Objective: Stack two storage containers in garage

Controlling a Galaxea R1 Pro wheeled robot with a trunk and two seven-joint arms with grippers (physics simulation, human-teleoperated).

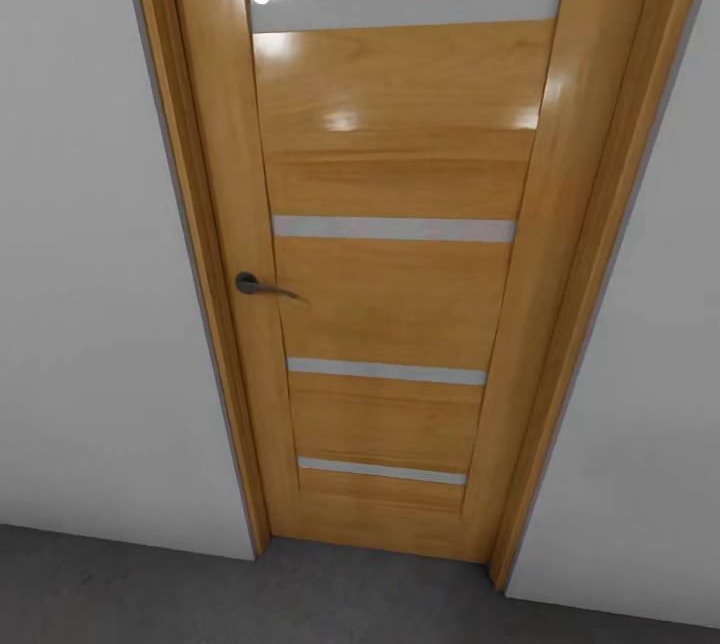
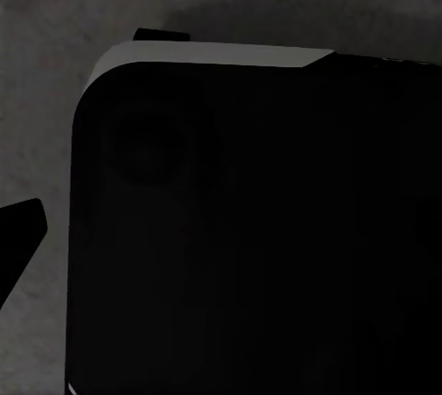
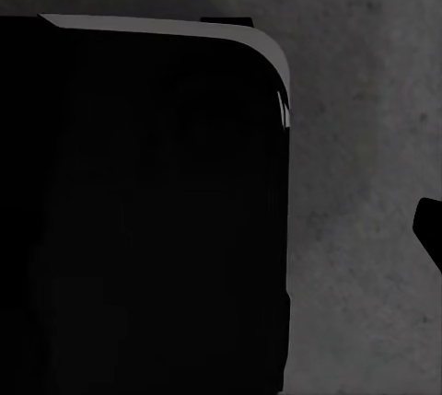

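The two storage containers are out of view, and so is the living room. In the head view I face a shut wooden door [image 1: 400, 254] set in a pale grey wall [image 1: 90, 274], with a strip of dark grey concrete floor [image 1: 300, 594] below it. In the left wrist view one dark fingertip [image 2: 18, 238] hangs over the mottled concrete floor [image 2: 55, 45]. The right wrist view likewise has a single dark fingertip [image 3: 431, 229] above the floor [image 3: 368, 137]. Nothing shows between the fingers, and I cannot tell how wide either gripper stands.
The door has four pale horizontal strips and a dark lever handle [image 1: 262, 286] on its left side. Pale wall [image 1: 650, 374] flanks the wooden frame on the right too. My black rounded base [image 2: 258, 229] [image 3: 138, 211] sits close under both wrists.
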